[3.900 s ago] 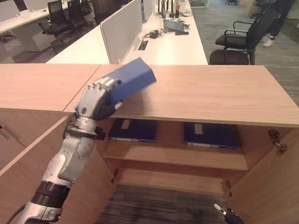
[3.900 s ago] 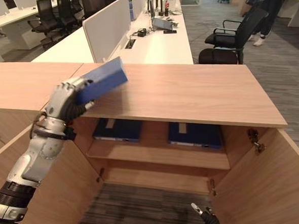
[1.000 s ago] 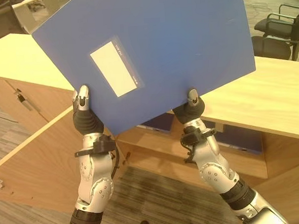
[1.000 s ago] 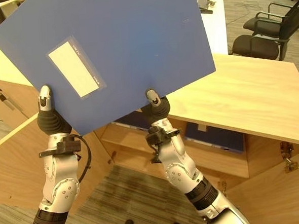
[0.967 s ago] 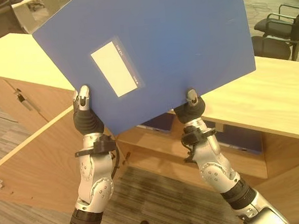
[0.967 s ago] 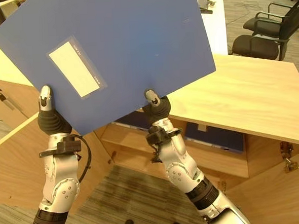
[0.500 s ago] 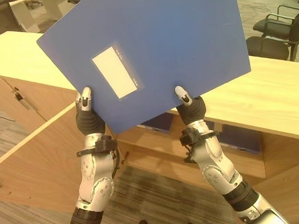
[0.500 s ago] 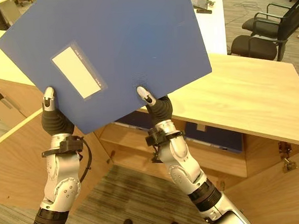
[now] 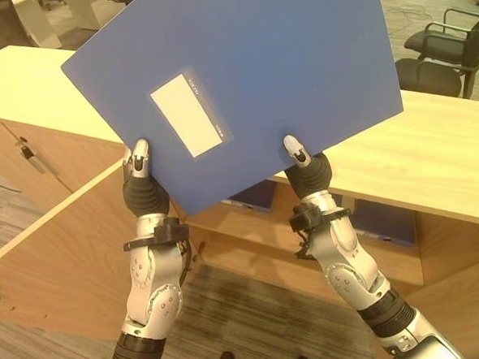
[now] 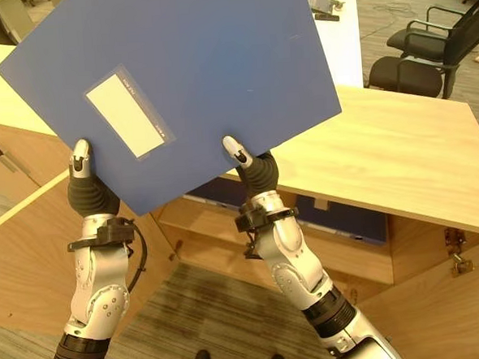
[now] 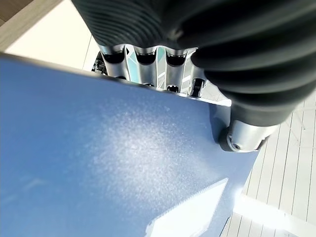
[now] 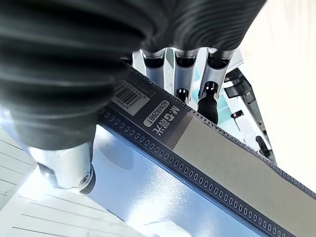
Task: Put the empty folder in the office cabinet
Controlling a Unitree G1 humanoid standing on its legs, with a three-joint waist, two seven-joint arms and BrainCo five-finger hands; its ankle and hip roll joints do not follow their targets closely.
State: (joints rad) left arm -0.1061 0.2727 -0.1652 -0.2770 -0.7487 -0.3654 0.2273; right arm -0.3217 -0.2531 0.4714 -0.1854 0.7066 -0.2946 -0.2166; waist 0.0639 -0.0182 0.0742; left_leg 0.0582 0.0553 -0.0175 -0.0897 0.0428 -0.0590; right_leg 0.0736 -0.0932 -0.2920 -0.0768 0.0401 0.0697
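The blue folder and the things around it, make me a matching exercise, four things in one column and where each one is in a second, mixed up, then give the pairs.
Things:
1. blue folder
2. left hand
3. white label
4. black office chair

Places:
A. on the folder's face, toward the robot's left
B. behind the cabinet, on the robot's right
C. pinching the folder's lower edge, beside the open cabinet door
D. held up in front of the cabinet by both hands

Pairs: 1-D, 2-C, 3-A, 4-B. The right hand pinches the adjacent edge.
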